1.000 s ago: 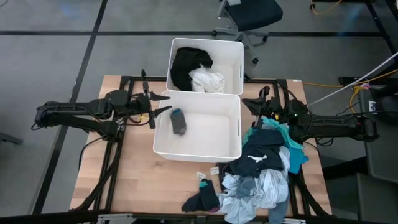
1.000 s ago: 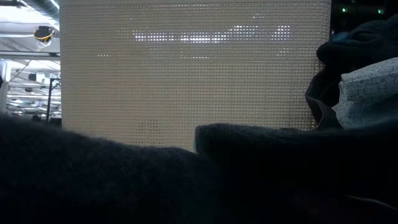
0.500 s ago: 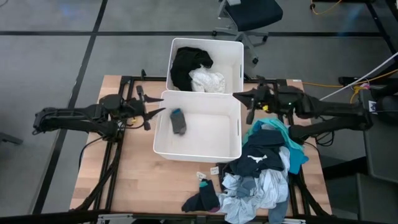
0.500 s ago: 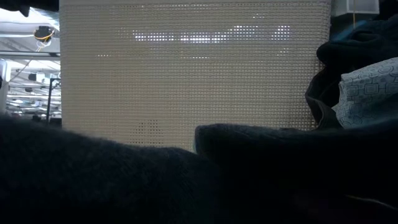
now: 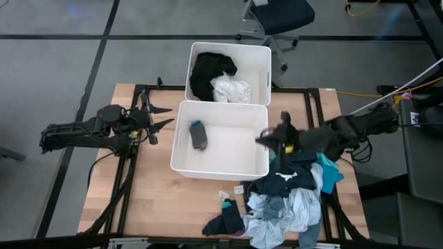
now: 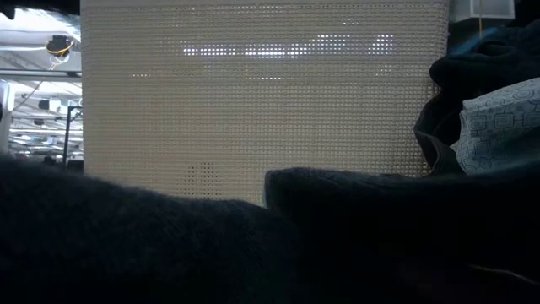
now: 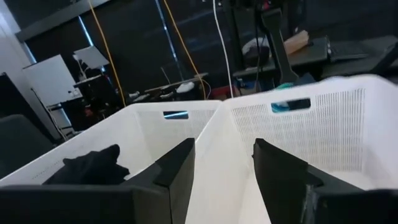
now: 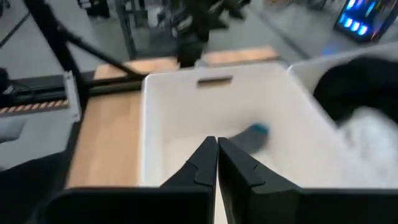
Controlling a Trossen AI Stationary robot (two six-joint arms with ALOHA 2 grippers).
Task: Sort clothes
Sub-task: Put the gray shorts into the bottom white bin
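Note:
The clothes lie in a heap (image 5: 294,188) at the table's near right, with a dark sock (image 5: 225,223) beside it. A grey sock with a teal tip (image 5: 199,135) lies on the near white bin's floor (image 5: 232,149). Black (image 5: 211,69) and white (image 5: 230,90) garments fill the far bin (image 5: 263,59). My right gripper (image 5: 266,137) hovers shut and empty over the near bin's right rim, also seen in the right wrist view (image 8: 216,155). My left gripper (image 5: 165,117) stands open and empty left of the near bin, pointing level at both bins (image 7: 224,168).
Dark frame rails (image 5: 135,173) run over the wooden tabletop at left and right. In the low view the near bin's mesh wall (image 6: 261,101) fills the middle, with dark cloth (image 6: 126,245) in front and a patterned light cloth (image 6: 498,127) at right. Bare wood (image 5: 159,200) lies at the near left.
My right gripper, shut throughout, has risen from beside the heap, swung past the far bin's near right corner, and come toward the near edge over the near bin's right rim, tipping downward. My left gripper, still open, has drawn back toward the table's left edge.

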